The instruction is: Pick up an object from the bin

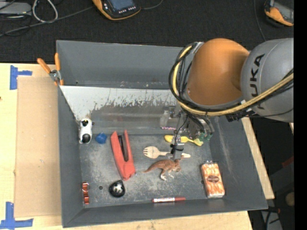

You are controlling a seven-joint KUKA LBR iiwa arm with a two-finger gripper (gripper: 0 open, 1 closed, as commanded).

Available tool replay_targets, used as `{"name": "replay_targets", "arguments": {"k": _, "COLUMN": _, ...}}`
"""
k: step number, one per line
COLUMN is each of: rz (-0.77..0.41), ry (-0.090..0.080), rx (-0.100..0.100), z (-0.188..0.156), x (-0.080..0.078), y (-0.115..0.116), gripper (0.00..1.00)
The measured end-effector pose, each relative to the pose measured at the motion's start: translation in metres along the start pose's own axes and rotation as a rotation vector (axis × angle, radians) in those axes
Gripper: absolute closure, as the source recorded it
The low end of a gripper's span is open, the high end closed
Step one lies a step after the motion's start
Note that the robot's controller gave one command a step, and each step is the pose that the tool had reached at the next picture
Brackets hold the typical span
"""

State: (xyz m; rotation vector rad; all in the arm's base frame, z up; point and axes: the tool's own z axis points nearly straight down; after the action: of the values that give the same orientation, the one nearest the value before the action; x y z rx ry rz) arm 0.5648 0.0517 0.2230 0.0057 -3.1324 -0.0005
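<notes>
hovering over: the gripper [176,152] hung low in the middle-right of the grey bin [120,71], its tip at the handle of a cream fork-spoon [154,152] and just above a brown toy dinosaur [165,166].
gripper state: could not tell whether it was released or clenched.
task's thing: judged to be the fork-spoon or the dinosaur; they lay just beside each other on the floor under the tip, and which one was meant could not be told.
just behind: a yellow thing [188,140], partly hidden by the wrist.
further out: an orange patterned packet [212,178] to the right, near the front wall; a red clip-like tool [122,153] to the left; a thin red stick [168,200] along the front wall.
far left: a blue bit [100,138], a black-and-white figure [85,131], a black ball [116,189], all well apart from the gripper.
step in hand: judged to be the descent to grasp; every object lay on the floor, none lifted.
next move calls for: settling on one thing, closing squarely on it without nudging its neighbour, then a straight lift.
writing: "kuka" read on the grey arm link [259,67]; the packet's print was too small to read.
</notes>
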Motion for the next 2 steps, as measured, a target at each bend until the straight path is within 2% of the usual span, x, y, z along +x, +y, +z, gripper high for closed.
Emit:
{"name": "replay_targets", "arguments": {"k": 1, "rz": 0.001, "ry": -0.006, "rx": 0.000, "z": -0.003, "x": -0.001, "y": 0.000, "gripper": 0.00}}
{"name": "replay_targets", "arguments": {"k": 2, "rz": -0.102, "ry": -0.008, "rx": 0.001, "z": -0.027, "x": -0.008, "y": 0.035, "gripper": 0.00}}
